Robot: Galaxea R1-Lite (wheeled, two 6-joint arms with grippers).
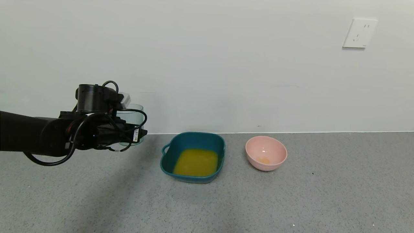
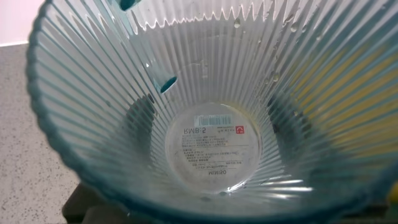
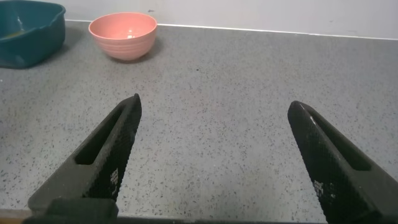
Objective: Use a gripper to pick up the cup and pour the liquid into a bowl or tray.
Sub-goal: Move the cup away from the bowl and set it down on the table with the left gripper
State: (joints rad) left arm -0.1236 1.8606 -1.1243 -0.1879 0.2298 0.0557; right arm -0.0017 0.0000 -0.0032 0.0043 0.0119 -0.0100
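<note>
Two vessels sit on my grey speckled worktop [image 1: 291, 200]: the dark teal rounded-square plastic tray [image 1: 168, 161], holding a pool of opaque orange-yellow liquid [image 1: 196, 162], and a round pink bowl [image 1: 266, 153] just beside it. My left gripper [image 1: 129, 129] is clenched on the translucent pale blue ribbed plastic cup [image 1: 137, 113], raised above the worktop, left of the tray and apart from it. Inside, the cup looks drained, with only droplets. My right gripper [image 3: 211, 162] hangs released, well above the worktop.

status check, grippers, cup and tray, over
Left gripper shut on empty ribbed translucent plastic cup, held left of tray. Orange liquid in dark teal tray. Right gripper open, idle above grey counter.
</note>
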